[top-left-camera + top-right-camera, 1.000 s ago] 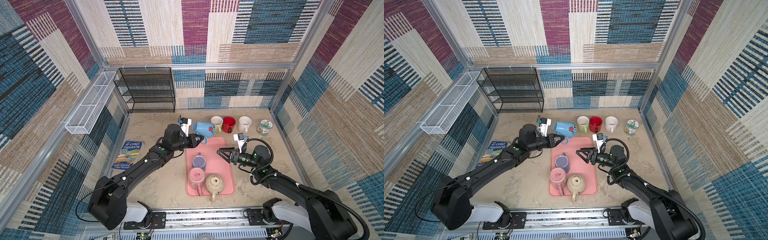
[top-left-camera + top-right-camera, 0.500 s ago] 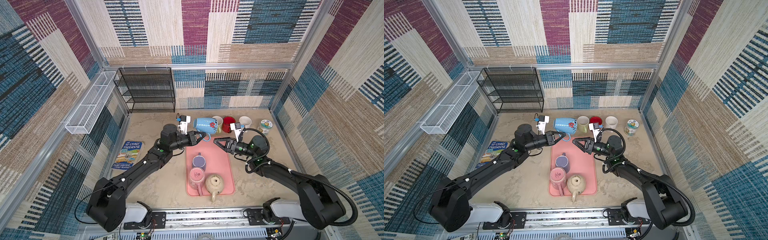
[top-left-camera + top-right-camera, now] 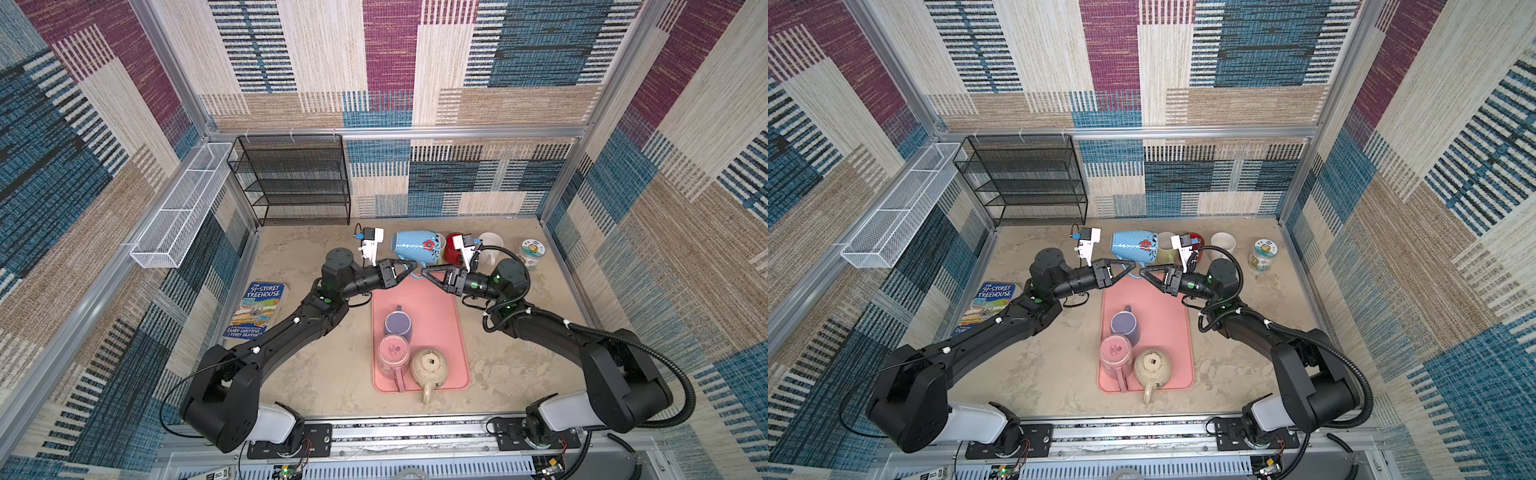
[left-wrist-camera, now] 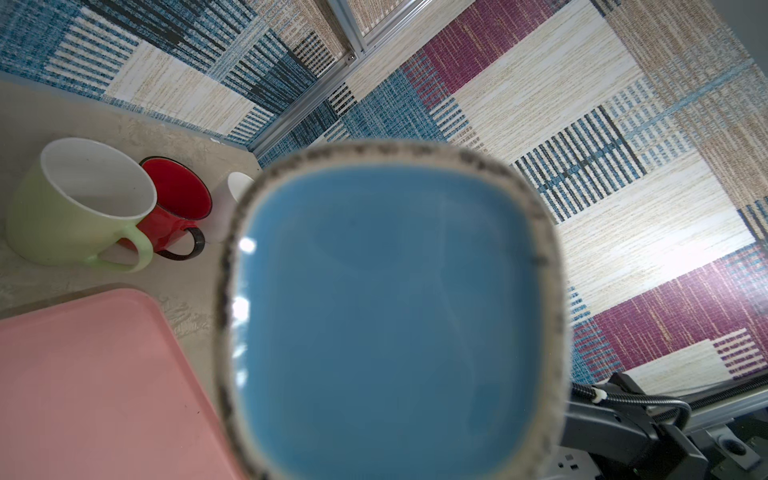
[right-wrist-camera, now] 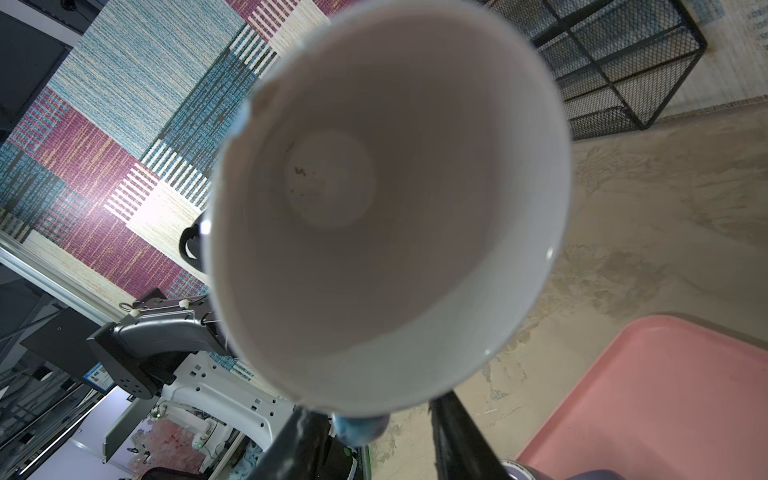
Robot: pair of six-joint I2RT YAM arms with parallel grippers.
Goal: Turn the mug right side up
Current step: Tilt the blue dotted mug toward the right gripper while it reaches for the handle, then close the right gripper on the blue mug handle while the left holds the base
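Above the far end of the pink tray (image 3: pixel 436 307), the blue floral mug (image 3: pixel 415 248) hangs clear of the desk (image 3: pixel 332 374). It lies on its side, base toward the left arm and mouth toward the right arm. The left tool (image 3: pixel 412 267) is closed on the mug's handle and carries the mug. The right tool (image 3: pixel 424 272) meets it nearly tip to tip. In the right wrist view its fingers (image 5: pixel 457 440) stand parted, one on each side of the handle, not clamped. Behind the blue mug, a green mug (image 4: pixel 79 203), a red mug (image 4: pixel 178 195) and a white mug (image 3: pixel 490 243) stand upright in a row on the desk. On the near half of the tray, a purple mug (image 3: pixel 398 326), a pink mug (image 3: pixel 392 353) and a beige mug (image 3: pixel 430 365) sit close together.
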